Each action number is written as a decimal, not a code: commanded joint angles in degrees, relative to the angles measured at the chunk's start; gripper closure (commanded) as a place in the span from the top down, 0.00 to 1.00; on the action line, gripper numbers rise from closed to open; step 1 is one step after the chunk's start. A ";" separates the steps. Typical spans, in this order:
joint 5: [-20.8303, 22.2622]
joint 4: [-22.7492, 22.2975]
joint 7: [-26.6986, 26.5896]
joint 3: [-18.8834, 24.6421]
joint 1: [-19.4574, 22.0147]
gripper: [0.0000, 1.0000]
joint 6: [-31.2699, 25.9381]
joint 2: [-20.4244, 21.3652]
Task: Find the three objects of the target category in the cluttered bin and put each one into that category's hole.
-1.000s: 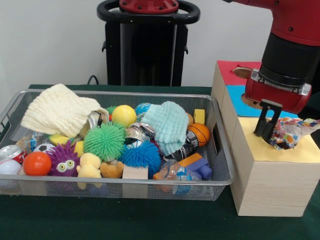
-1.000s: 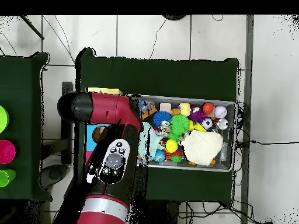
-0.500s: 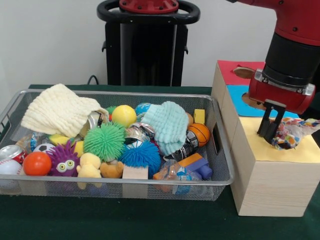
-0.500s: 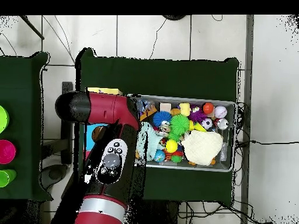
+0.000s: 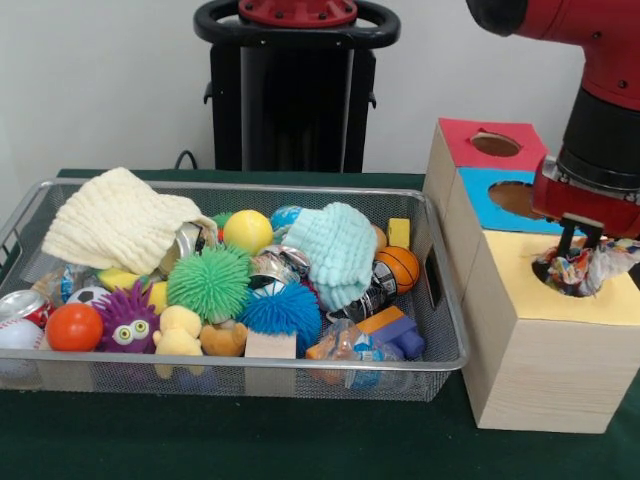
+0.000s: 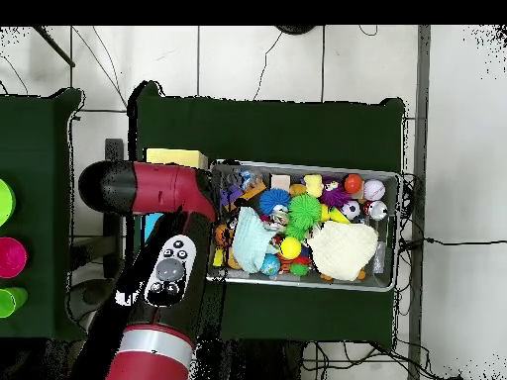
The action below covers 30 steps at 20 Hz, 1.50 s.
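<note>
The cluttered bin (image 5: 232, 186) is a silver wire-mesh tray full of toys; it also shows in the overhead view (image 6: 388, 285). One crinkly dotted wrapper (image 5: 585, 270) sits bunched in the hole of the yellow-topped box (image 5: 545, 300) at the right. My gripper (image 5: 583, 238) holds that wrapper between its fingers. Another clear printed wrapper (image 5: 350, 345) lies at the bin's front right corner. In the overhead view my arm (image 6: 163, 267) hides the gripper and the hole.
A blue-topped box (image 5: 490, 205) and a red-topped box (image 5: 460, 140) with holes stand behind the yellow one. The bin holds spiky balls (image 5: 208, 282), two cloths (image 5: 120, 220), dented cans (image 5: 20, 303), balls and blocks. The robot pedestal (image 5: 295, 90) stands behind.
My gripper has moved to the right and slightly down over the yellow box. The wrapper moved with my gripper into the hole and looks more bunched up.
</note>
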State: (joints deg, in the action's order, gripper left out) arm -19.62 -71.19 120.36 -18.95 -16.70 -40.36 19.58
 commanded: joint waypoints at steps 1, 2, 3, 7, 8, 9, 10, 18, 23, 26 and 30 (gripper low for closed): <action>-3.89 0.71 14.77 7.00 -1.91 0.00 0.60 -4.14; -3.93 0.73 14.60 6.95 -1.92 0.00 0.36 -4.04; -4.01 0.68 14.69 6.88 -2.10 0.00 0.16 -3.89; -3.66 1.38 15.33 5.90 -2.59 0.00 1.09 -4.87; -3.32 2.01 15.89 4.93 -2.91 0.00 1.41 -5.65; -2.99 2.63 16.46 3.96 -3.24 0.00 1.73 -6.43; -2.55 3.70 17.14 2.53 -3.59 0.00 2.06 -7.67; -0.62 10.81 18.77 -8.57 -3.63 0.00 3.88 -15.74; -0.48 12.06 17.71 -10.49 -2.56 0.00 4.55 -17.55; -0.71 12.63 17.57 -11.00 -2.19 0.00 4.79 -18.49; -1.33 13.22 16.98 -10.60 -1.14 0.00 5.12 -19.45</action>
State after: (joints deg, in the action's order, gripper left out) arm -19.93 -59.15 121.77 -31.73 -21.09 -40.03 7.80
